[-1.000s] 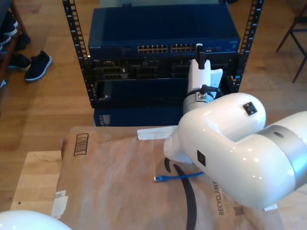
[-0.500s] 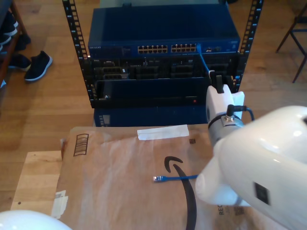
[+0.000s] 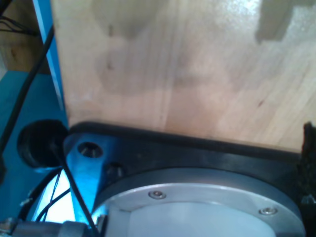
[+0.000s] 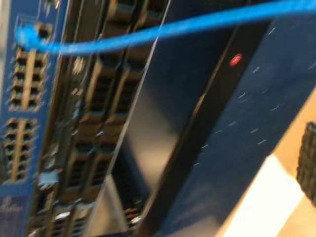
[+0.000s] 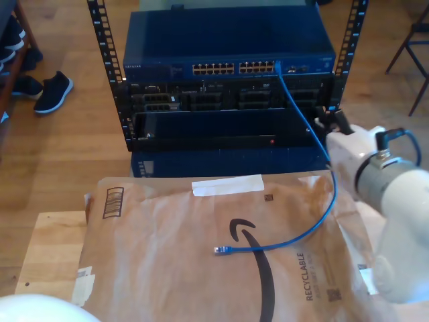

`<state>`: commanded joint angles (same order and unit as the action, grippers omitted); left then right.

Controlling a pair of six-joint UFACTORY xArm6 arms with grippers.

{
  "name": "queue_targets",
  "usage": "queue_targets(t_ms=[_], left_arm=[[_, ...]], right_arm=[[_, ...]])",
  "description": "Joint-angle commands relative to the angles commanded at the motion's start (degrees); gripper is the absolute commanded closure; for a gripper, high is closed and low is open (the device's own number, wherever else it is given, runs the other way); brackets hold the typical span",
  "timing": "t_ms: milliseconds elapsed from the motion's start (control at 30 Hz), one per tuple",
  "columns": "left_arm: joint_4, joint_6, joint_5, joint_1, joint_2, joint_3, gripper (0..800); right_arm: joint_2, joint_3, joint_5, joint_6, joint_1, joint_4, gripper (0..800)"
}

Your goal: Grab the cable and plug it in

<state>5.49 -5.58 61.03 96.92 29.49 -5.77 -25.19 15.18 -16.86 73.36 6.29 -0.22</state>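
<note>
Filling the exterior view's twelve o'clock, the blue network rack [image 5: 228, 80] holds one plug of the cable [image 5: 315, 215]; the other lies loose on brown paper [image 5: 167, 255] toward six (centre). My second gripper [image 5: 333, 121] sits at three o'clock; I cannot tell my first gripper's jaw state.

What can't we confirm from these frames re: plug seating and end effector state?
- Plug seating: the cable reaches a port on the switch in the exterior view, but the plug is too small there and blurred in the second wrist view.
- My second end effector: its tip sits in the exterior view, readable as open.
- My first end effector: the first wrist view gives wood and an arm base, just one tip at the right edge.
</note>
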Motion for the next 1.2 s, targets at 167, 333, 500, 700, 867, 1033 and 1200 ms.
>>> queue_targets(t_ms=[167, 333, 500, 700, 867, 1033, 1200], left_arm=[[0.0, 0.0, 0.0, 0.0, 0.0, 0.0, 0], [0.0, 0.0, 0.0, 0.0, 0.0, 0.0, 0], [0.0, 0.0, 0.0, 0.0, 0.0, 0.0, 0], [0.0, 0.0, 0.0, 0.0, 0.0, 0.0, 0], [0.0, 0.0, 0.0, 0.0, 0.0, 0.0, 0], [0.0, 0.0, 0.0, 0.0, 0.0, 0.0, 0], [0.0, 0.0, 0.0, 0.0, 0.0, 0.0, 0]], right_arm=[[-6.77, -0.09, 14.07, -2.02, -8.53, -4.4, 6], [-10.73, -0.18, 20.84, -5.27, -17.93, -12.75, 6], [-14.07, -0.18, 30.86, -13.89, -26.11, -14.95, 6], [-20.84, -0.18, 54.33, -28.22, -38.59, -14.86, 4], [-26.29, -3.08, 67.78, -42.2, -51.43, -14.95, 4], [-27.78, -7.47, 67.87, -56.35, -66.46, -14.68, 3], [-28.4, -9.85, 70.15, -59.96, -72.09, -14.77, 3]])
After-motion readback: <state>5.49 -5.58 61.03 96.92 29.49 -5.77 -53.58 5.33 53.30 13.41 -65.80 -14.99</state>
